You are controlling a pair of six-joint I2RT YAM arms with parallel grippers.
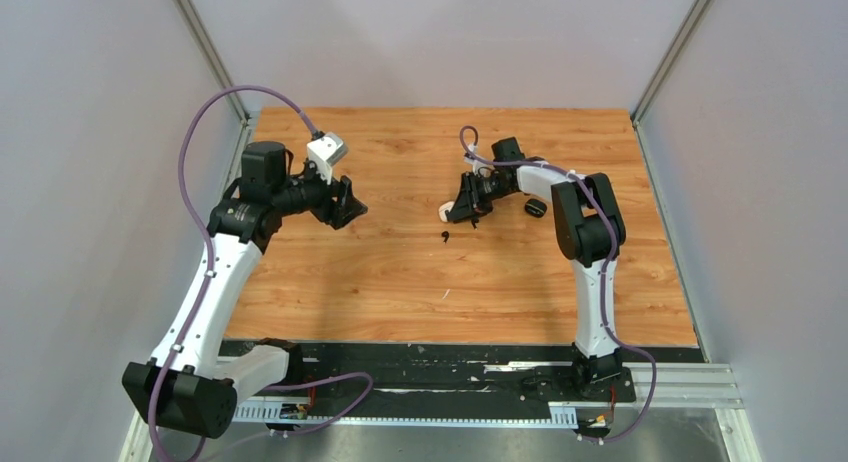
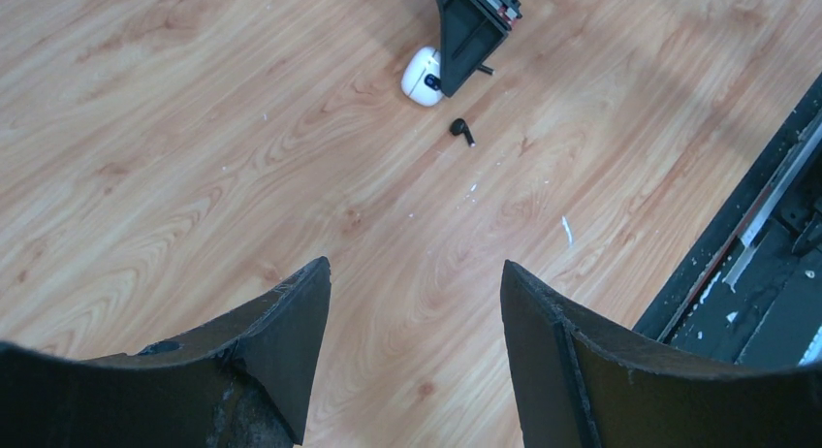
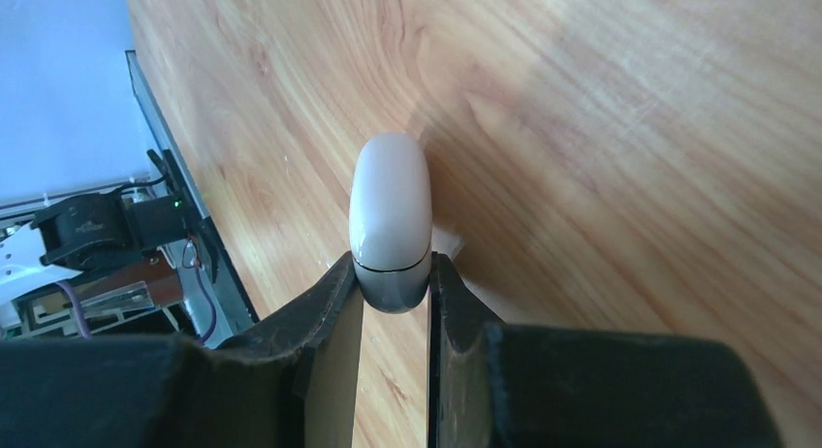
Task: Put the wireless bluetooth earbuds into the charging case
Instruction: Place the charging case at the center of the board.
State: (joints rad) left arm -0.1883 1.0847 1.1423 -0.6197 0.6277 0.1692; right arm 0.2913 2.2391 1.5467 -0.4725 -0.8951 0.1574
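Pale scrap [image 2: 566, 231] lies on the table [image 1: 350, 282] (wood-grained).

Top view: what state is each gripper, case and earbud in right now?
left gripper: open, empty.
right gripper: shut on the white case.
white case: lid closed, pinched between the fingers.
black earbud: lying loose, not in a case.
black object: lying beside the right arm; too small to tell more.

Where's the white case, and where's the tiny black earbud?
white case [image 3: 390, 201]: right wrist view, on the middle of its smooth white shell.
black earbud [image 2: 458, 128]: left wrist view, on its round head, not the stem.
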